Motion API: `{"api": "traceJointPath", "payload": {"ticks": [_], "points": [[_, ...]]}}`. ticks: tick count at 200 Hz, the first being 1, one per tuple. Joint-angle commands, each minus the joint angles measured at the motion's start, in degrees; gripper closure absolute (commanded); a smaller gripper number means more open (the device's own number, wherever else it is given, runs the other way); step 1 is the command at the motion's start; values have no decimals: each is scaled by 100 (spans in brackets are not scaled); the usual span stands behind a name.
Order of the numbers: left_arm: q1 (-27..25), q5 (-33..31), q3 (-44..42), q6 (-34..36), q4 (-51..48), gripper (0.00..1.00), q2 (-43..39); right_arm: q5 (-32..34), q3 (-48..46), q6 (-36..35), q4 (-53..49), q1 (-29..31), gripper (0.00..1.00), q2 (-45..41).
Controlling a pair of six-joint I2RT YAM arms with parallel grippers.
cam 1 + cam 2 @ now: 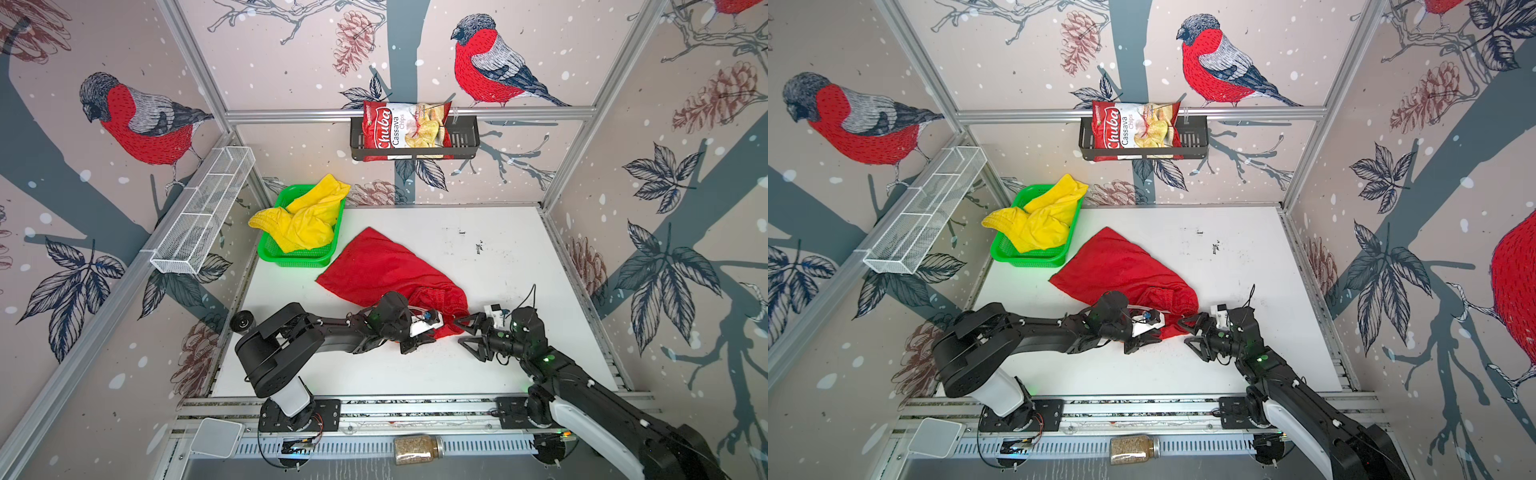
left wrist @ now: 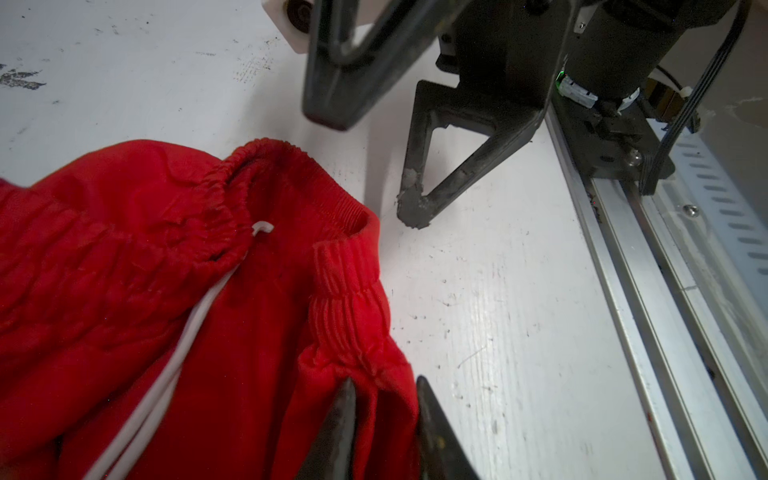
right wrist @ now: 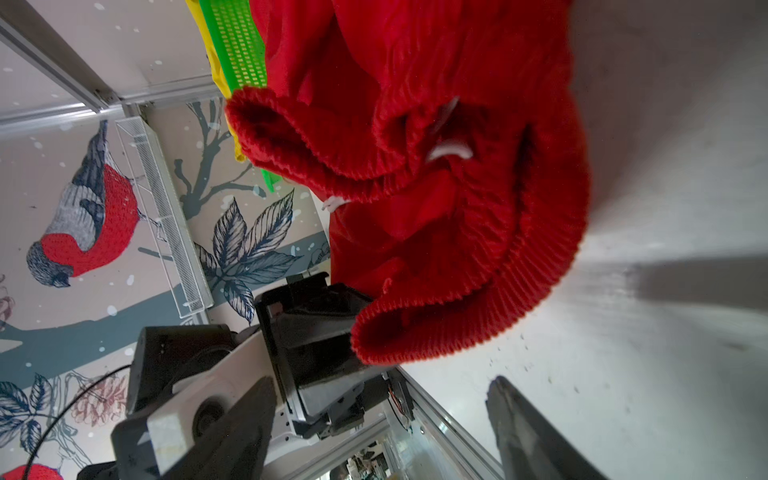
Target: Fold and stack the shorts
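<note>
The red shorts (image 1: 386, 270) (image 1: 1121, 266) lie crumpled on the white table, waistband toward the front. My left gripper (image 1: 435, 336) (image 1: 1160, 334) sits at that waistband's front corner. In the left wrist view its jaws (image 2: 385, 386) pinch a fold of red cloth (image 2: 166, 270) just below the elastic, beside the pale drawstring (image 2: 178, 357). My right gripper (image 1: 463, 332) (image 1: 1185, 330) (image 3: 382, 386) stands open just to the right of the waistband (image 3: 457, 208), with nothing between its fingers. The yellow shorts (image 1: 307, 220) (image 1: 1042, 220) lie bunched in the green mesh basket (image 1: 299, 259) (image 1: 1030, 259) at the back left.
A chips bag (image 1: 407, 129) sits in a black wall shelf at the back. A white wire rack (image 1: 203, 212) hangs on the left wall. A jar (image 1: 417, 449) lies on the front rail, and a black round part (image 1: 243, 320) sits near the left arm's base.
</note>
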Motion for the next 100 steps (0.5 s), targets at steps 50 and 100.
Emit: {"api": "traceJointPath", "payload": {"ticks": [50, 100], "points": [[-87, 184, -118, -342, 1095, 74, 198, -111, 14, 494, 1338, 191, 24, 1123], [-104, 302, -125, -446, 1263, 73, 295, -387, 252, 365, 1816, 271, 29, 2162]]}}
